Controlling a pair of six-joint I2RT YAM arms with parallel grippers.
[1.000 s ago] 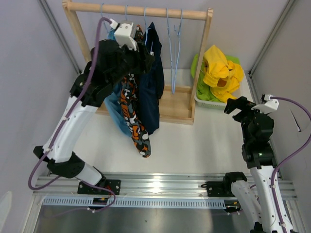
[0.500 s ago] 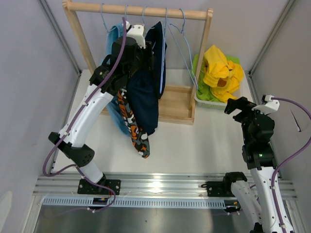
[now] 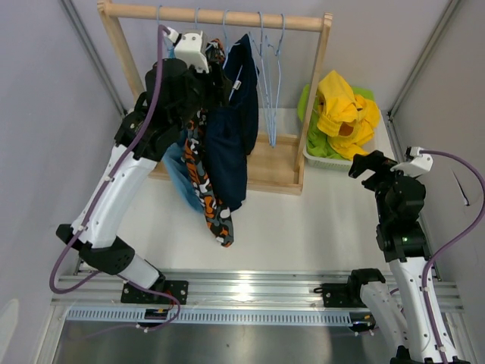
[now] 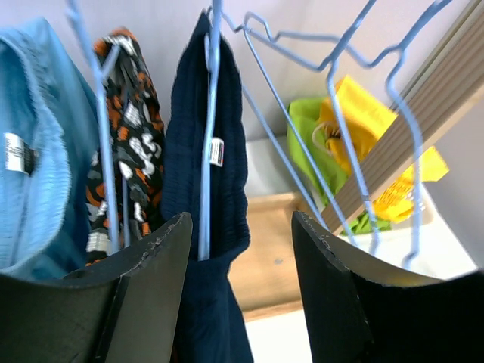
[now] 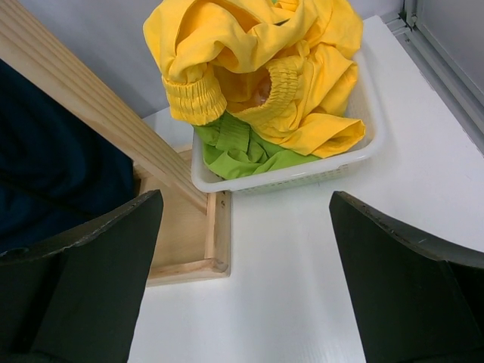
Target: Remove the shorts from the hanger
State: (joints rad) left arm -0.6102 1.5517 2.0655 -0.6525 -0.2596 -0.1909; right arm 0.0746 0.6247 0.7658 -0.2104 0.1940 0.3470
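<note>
Your white table [image 3: 303, 220] is the biggest thing in view. Walls stand close on the left, right and back, so the open room is the bare stretch btwn the arms, in front of the light wooden rack [image 3: 314, 91] at the back edge. The rack's base is partly hidden behind hanging fabric. The white left arm [image 3: 114, 189] reaches up to the rail and covers most of the light blue fabric shorts [image 3: 176, 171]. The white right arm [image 3: 402, 220] stands well apart at the right side. That makes 2 arms and 5 pairs of shorts: 3 hang on the rack and 2 lie in the basket. The navy shorts [image 3: 231, 144] hang mid-rack, w/ the orange-black-white camo-print shorts [image 3: 208, 197] just left of them, drooping lowest. The yellow shorts [image 3: 345, 110] are piled over the lime green shorts [image 5: 234, 151], which mostly hides the green pair. Both lie in the white plastic basket [image 5: 355, 159], right beside the rack's right post. I count 5 thin blue wire hangers [image 3: 271, 76] on the rail; 2 are bare, and their hooks are cut off in the wrist view. The left gripper [image 4: 240, 227] is visible in the top view. Its wrist view shows the jaws apart, w/ the navy pair and its hanger wire in front of the gap and nothing pinched. The right gripper [image 5: 246, 198] is spread wide and empty, above bare table near the basket.
</note>
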